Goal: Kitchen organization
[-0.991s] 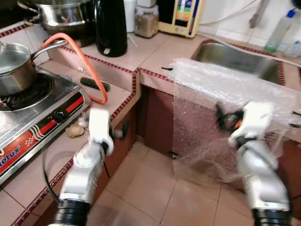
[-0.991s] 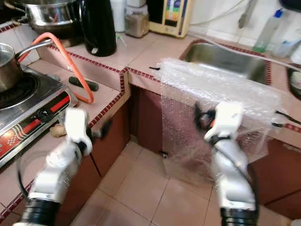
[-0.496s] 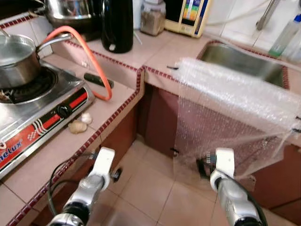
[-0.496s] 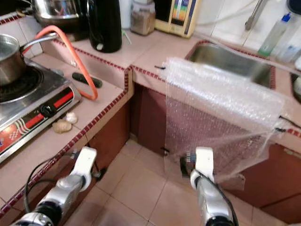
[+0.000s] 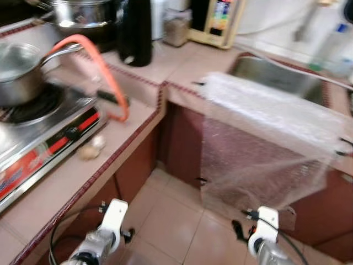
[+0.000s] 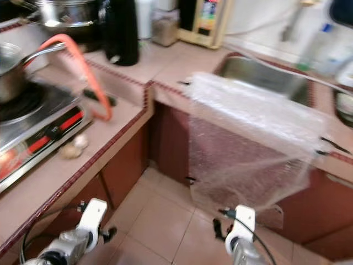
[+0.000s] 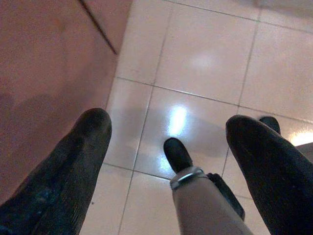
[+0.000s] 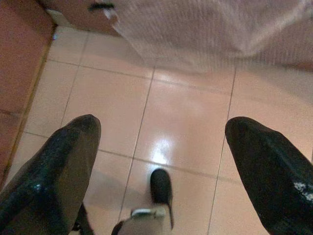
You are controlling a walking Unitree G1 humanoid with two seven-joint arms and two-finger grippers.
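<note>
- Head views blurred; scene is an L-shaped tiled counter with a tile floor in front.
- Bubble wrap: draped over the counter's front edge just before the sink, hanging down over the cabinet front; lower edge ends above the floor.
- Left gripper: low, beside the cabinet under the stove, aimed at the floor. 2 fingers spread wide, nothing between them.
- Right gripper: low, in front of the hanging wrap, aimed at the floor. 2 fingers spread wide, nothing between them. Wrap's lower edge lies beyond the fingertips, apart from them.
- Stove on the left run of counter; pot sits on its burner.
- Orange hose arcs from behind the pot down to the counter beside the stove.
- 2 small pale lumps on the counter just in front of the stove; too blurred to identify.
- Black jug stands at the back corner; steel pot to its left, jar and a yellow-cased appliance to its right.
- Bottle beyond the sink, blurred.
</note>
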